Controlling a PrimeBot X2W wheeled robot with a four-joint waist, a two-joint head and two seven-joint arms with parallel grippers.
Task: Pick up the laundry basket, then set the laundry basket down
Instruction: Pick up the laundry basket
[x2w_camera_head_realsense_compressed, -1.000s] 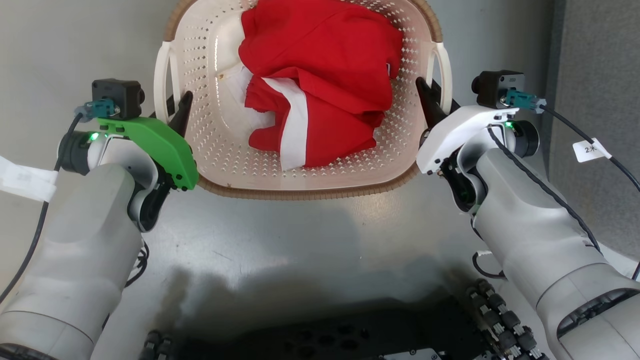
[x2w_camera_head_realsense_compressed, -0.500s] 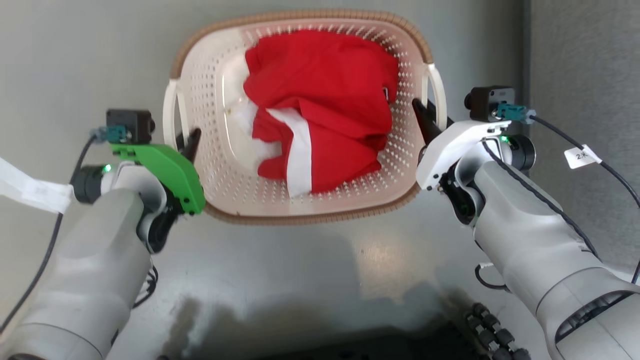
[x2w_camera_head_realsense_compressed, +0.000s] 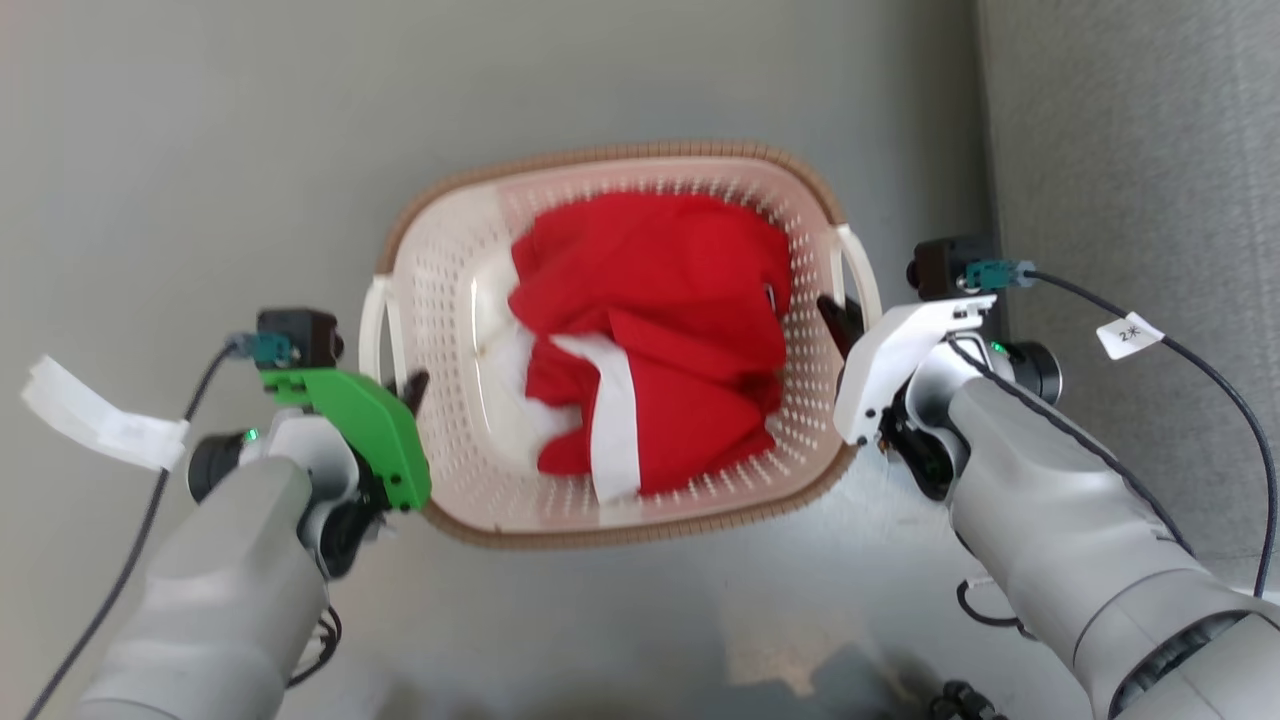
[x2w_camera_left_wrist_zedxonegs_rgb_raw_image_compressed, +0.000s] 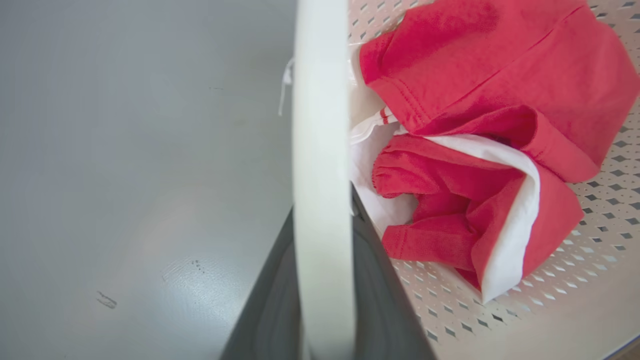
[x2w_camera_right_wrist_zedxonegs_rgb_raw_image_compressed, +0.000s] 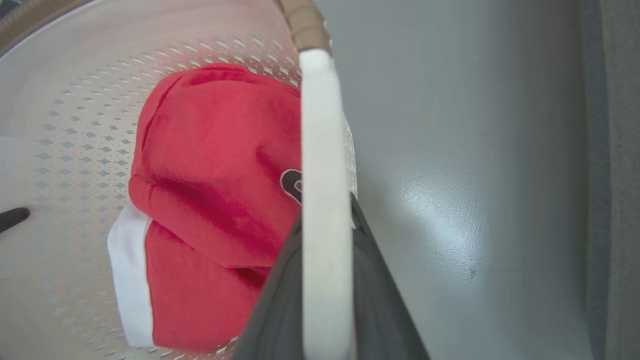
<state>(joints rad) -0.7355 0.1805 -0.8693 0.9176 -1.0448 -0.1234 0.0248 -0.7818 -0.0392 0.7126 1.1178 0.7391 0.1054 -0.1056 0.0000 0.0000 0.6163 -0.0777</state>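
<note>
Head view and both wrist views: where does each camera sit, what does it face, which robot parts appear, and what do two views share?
Head view: on the head, facing down at the laundry basket; shows forearms, left gripper, right gripper.
Left wrist view: on the left wrist, facing along its fingers, clamped on a white handle.
Right wrist view: likewise on the right wrist; its fingers.
Shared by all: red cloth.

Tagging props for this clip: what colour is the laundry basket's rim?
Brown, woven-look rim around the cream laundry basket; clearest in the head view.
</note>
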